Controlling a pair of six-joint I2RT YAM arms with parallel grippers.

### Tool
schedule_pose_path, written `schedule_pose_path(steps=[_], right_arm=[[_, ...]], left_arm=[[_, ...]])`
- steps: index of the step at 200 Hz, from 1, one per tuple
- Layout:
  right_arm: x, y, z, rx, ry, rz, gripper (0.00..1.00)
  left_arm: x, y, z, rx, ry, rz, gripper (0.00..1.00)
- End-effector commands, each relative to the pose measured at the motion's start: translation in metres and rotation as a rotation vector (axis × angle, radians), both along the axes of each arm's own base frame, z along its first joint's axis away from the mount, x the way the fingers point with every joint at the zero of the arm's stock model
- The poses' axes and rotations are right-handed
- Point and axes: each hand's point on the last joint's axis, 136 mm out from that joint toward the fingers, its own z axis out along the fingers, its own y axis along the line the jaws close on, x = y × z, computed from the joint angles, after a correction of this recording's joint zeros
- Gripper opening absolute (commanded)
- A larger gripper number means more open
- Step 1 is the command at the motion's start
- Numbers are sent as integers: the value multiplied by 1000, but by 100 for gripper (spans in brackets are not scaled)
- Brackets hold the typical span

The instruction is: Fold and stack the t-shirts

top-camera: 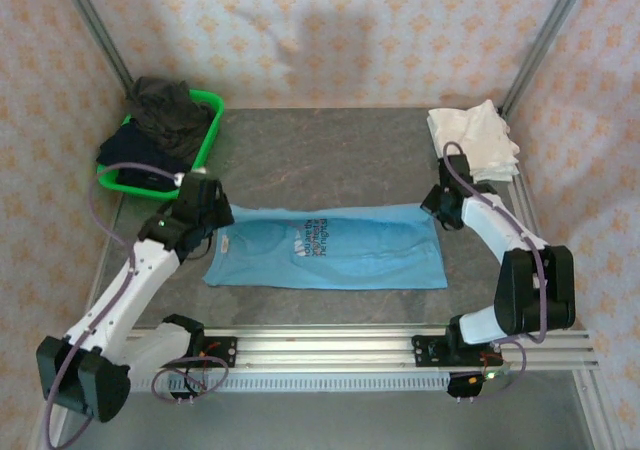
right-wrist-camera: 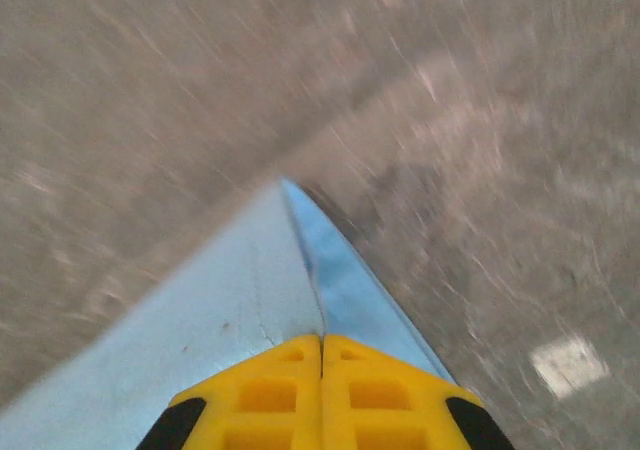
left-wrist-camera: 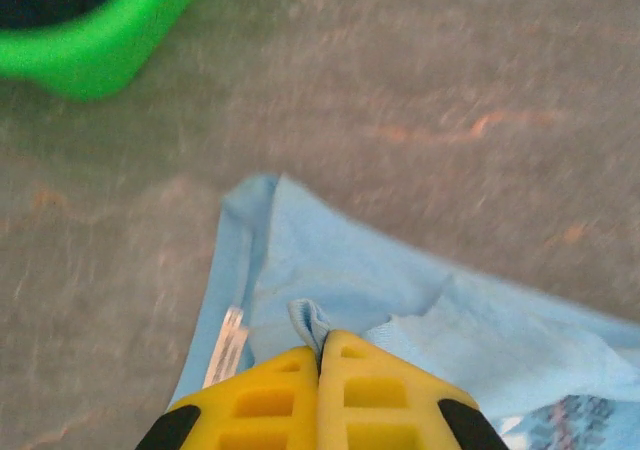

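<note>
Pinching the sky-blue t-shirt point(top-camera: 325, 247) at both ends: my left hand point(left-wrist-camera: 320, 345) closed tight on a fold, my right hand point(right-wrist-camera: 321, 338) likewise on a corner. Shirt lies flat on the counter point(top-camera: 330, 160), toward its near edge.

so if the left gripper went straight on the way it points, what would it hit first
The left gripper, jaws shut on the sky-blue t-shirt, would likely meet more of that shirt, then bare table; the green basket lies left of that line.

A bright green plastic basket point(top-camera: 212, 125) sits far left on the grey mottled tabletop point(top-camera: 330, 160), holding crumpled dark cloth point(top-camera: 165, 110). Peach patterned walls point(top-camera: 330, 30) stand behind.
</note>
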Motion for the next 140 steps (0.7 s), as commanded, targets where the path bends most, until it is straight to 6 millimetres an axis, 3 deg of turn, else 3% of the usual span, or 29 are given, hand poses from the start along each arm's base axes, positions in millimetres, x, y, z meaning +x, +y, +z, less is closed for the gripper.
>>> schedule_pose_path(steps=[1, 15, 37, 97, 140], right_arm=[[-14, -1, -18, 3, 47, 9, 0], [-21, -4, -26, -7, 70, 10, 0], [-31, -10, -32, -33, 95, 1, 0], [-45, -16, -33, -49, 112, -9, 0], [-49, -14, -40, -43, 137, -3, 0]], left_arm=[[-33, 6, -41, 13, 112, 39, 0], [-45, 5, -55, -2, 140, 35, 0], [-55, 13, -60, 23, 155, 57, 0], [-62, 14, -62, 5, 144, 79, 0], [-71, 15, -87, -34, 179, 132, 0]])
